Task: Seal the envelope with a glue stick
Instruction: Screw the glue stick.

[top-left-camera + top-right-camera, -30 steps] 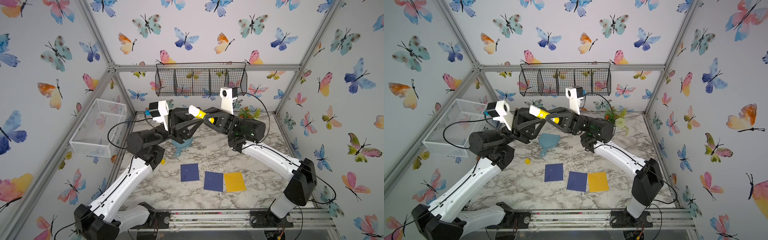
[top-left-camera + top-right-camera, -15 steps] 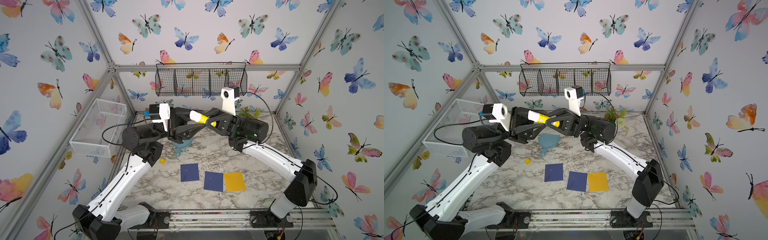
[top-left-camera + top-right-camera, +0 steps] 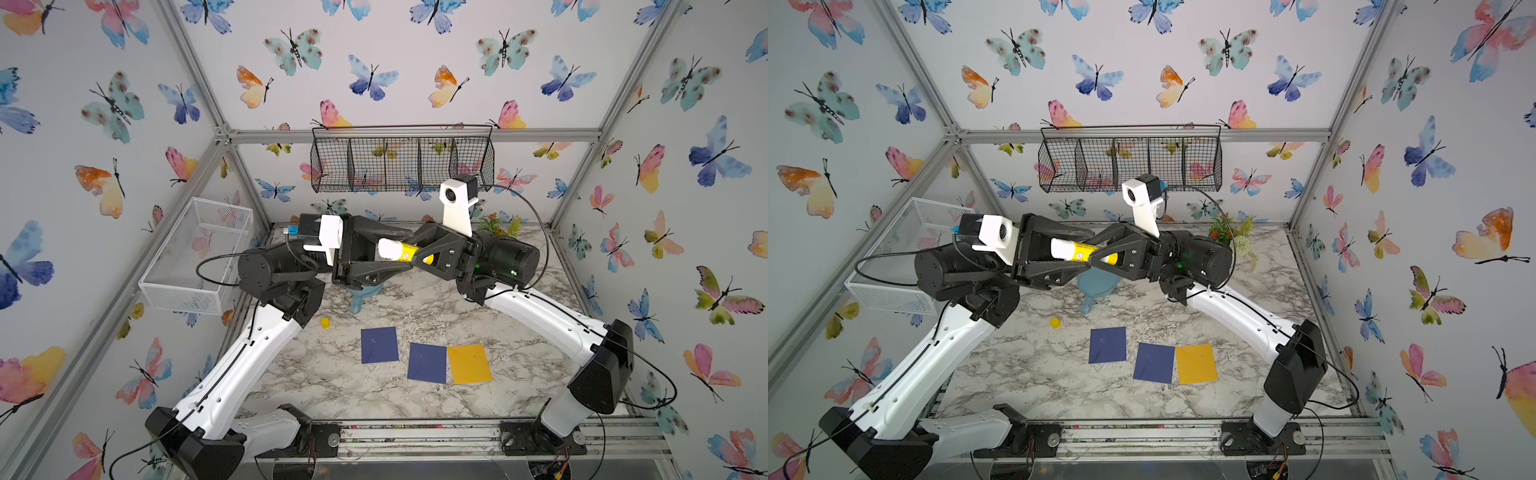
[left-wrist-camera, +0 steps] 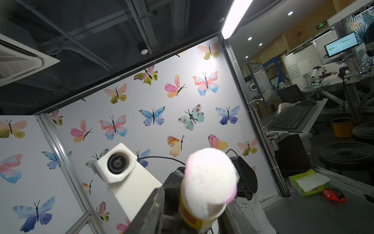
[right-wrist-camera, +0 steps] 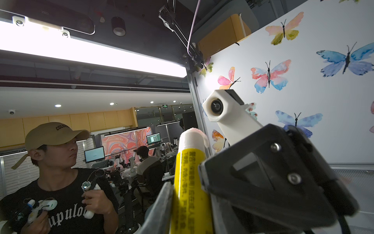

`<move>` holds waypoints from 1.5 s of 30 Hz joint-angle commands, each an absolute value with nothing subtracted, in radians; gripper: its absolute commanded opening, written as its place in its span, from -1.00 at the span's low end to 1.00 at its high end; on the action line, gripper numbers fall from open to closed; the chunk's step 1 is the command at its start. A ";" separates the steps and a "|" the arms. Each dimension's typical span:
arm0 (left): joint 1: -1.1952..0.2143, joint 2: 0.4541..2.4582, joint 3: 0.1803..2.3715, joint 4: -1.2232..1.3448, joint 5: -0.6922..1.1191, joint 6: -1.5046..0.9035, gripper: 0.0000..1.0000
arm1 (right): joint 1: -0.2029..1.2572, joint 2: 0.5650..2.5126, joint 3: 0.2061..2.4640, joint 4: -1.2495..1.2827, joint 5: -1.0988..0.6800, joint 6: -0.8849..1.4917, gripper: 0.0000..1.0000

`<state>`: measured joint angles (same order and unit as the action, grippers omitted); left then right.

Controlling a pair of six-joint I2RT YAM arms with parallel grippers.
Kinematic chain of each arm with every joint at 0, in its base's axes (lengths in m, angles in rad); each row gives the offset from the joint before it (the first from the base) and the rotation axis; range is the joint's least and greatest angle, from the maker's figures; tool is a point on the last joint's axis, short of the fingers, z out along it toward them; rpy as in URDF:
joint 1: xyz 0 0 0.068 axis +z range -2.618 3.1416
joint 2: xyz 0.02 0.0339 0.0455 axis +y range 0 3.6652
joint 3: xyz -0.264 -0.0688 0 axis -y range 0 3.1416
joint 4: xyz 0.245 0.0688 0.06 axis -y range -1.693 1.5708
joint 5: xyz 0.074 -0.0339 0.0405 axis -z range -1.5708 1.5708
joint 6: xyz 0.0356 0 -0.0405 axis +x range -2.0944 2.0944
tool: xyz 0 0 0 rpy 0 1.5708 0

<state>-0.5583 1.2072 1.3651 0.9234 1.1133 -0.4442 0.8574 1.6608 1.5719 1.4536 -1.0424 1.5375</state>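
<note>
likely light, stiff and slick, the glue stick (image 3: 399,249) hangs above the table (image 3: 415,307), pinched at its yellow barrel, the safest hold, by the right pincer (image 3: 413,253), its soft bare tip inside the spread left pincer (image 3: 1086,251).

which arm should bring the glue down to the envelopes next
Right. The right gripper is shut on the glue stick, whose white tip is bare. The left gripper stands open around that tip, gripping nothing, so it would need a handover first.
</note>
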 commanded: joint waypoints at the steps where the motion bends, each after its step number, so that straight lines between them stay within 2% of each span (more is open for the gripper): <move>1: -0.588 1.209 1.384 0.907 1.188 -0.443 -0.06 | 0.866 1.701 1.579 1.386 -1.065 1.549 -0.96; 5: -0.596 1.202 1.387 0.891 1.196 -0.424 -0.14 | 0.868 1.706 1.581 1.385 -1.065 1.551 -0.96; 14: -0.609 1.204 1.388 0.858 1.192 -0.385 -0.62 | 0.867 1.704 1.582 1.366 -1.065 1.541 -0.96; 20: -0.609 1.181 1.374 0.811 1.143 -0.343 -0.79 | 0.868 1.691 1.576 1.331 -1.063 1.503 -0.69; 25: -0.610 1.153 1.358 0.769 1.087 -0.297 -0.84 | 0.867 1.665 1.558 1.268 -1.060 1.435 -0.37; 29: -0.610 1.132 1.337 0.765 1.036 -0.287 -0.87 | 0.867 1.641 1.549 1.217 -1.060 1.382 -0.23; 35: -0.609 1.085 1.282 0.782 0.949 -0.294 -0.88 | 0.865 1.600 1.523 1.106 -1.047 1.266 -0.12; 45: -0.609 1.043 1.234 0.816 0.869 -0.337 -0.90 | 0.866 1.489 1.466 0.821 -0.943 0.975 -0.07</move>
<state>-0.5911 1.0748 1.2320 0.7753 0.8726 -0.3038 0.8707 1.5108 1.4830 0.9627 -1.0286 1.0973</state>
